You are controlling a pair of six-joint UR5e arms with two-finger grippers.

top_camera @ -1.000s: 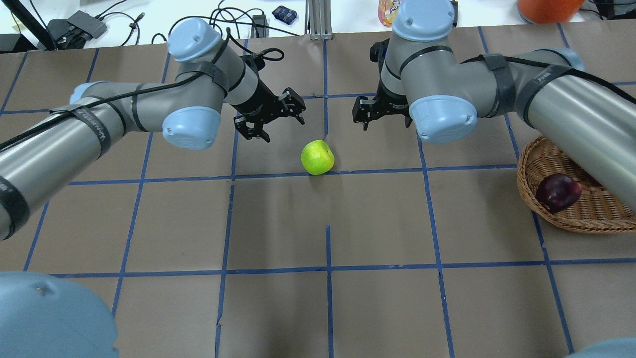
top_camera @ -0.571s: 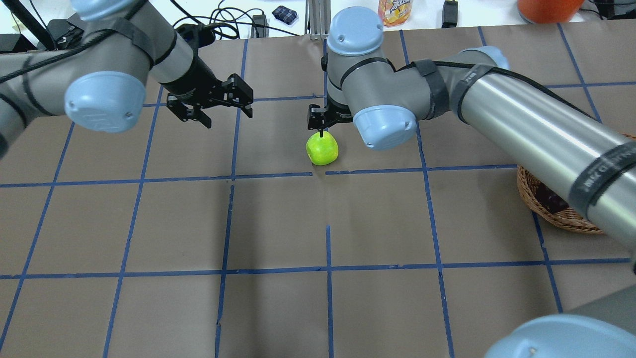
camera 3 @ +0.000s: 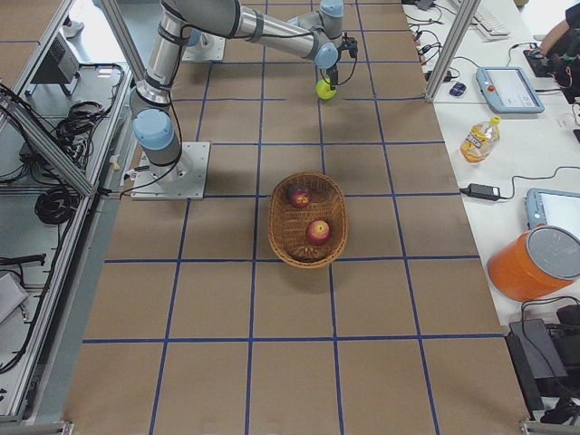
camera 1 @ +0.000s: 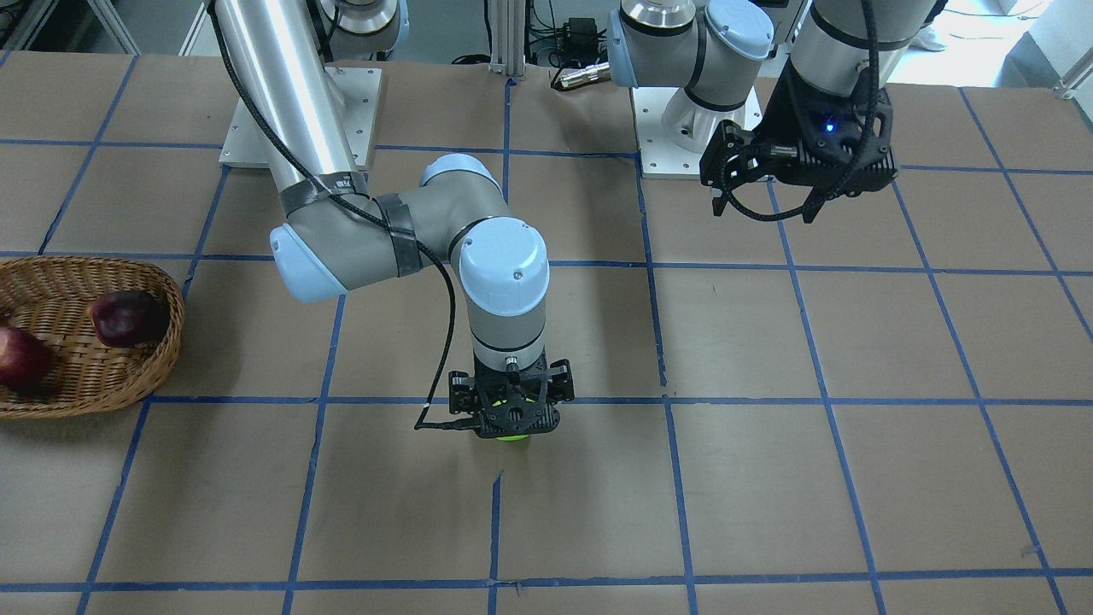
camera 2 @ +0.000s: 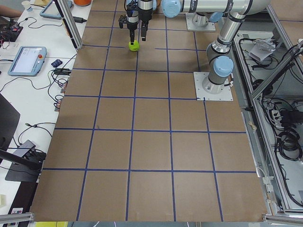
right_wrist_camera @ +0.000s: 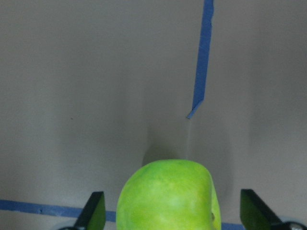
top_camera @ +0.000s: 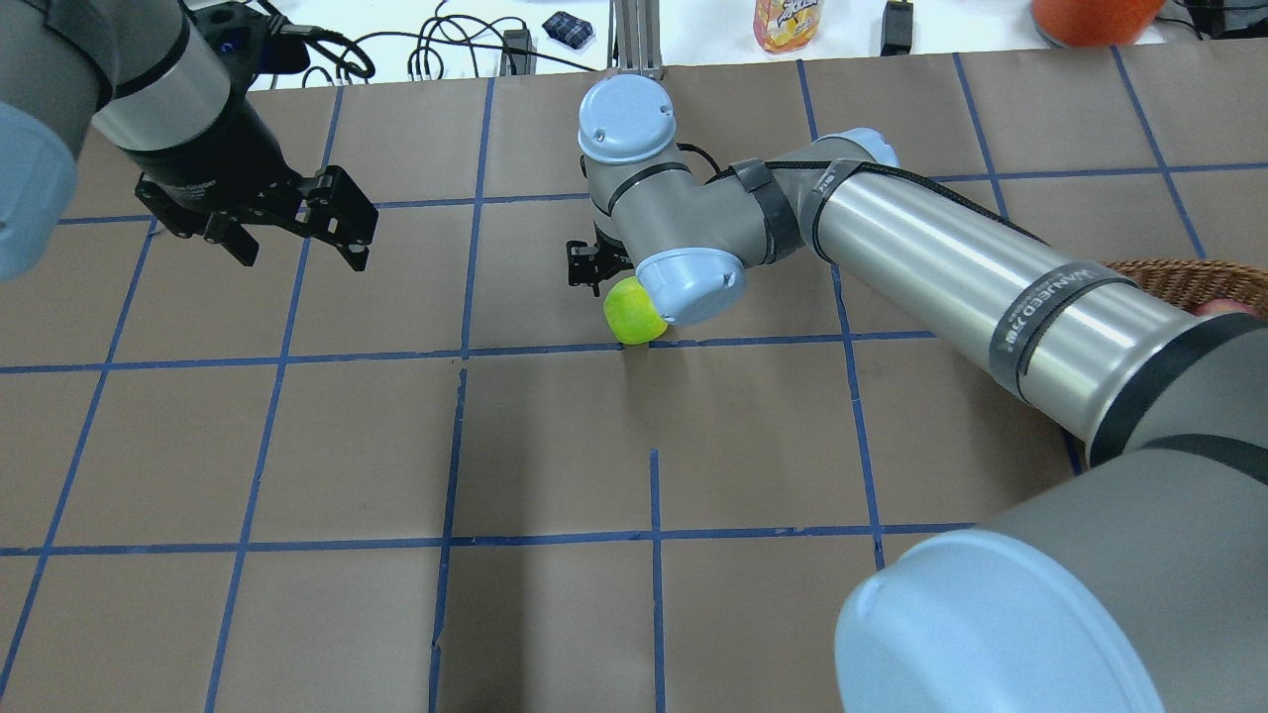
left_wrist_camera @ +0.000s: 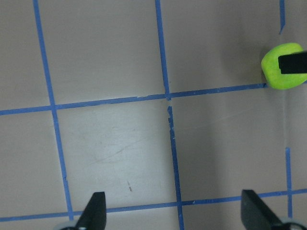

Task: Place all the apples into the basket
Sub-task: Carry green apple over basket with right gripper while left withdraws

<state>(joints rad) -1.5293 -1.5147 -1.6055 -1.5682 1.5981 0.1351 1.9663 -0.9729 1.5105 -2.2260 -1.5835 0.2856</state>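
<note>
The basket [camera 1: 102, 384] sat at the front view's left edge and held two reddish apples [camera 1: 126, 318]. At upper right the left gripper [top_camera: 302, 255] hung with its jaws apart. At centre the right gripper [camera 1: 511, 420] straddled the green apple [right_wrist_camera: 168, 199], jaws apart. The apple looked firm, smooth and probably slippery, so its widest middle seemed the best hold.

No words or numbers can be read with certainty. A black strap [top_camera: 1042, 297] wrapped round the silver tube of the right arm [top_camera: 921, 238] carries a line of white capitals, too blurred to spell out. The yellow-orange plastic bottle [top_camera: 785, 22] beyond the table's far edge has a printed label, cut off and illegible.
</note>
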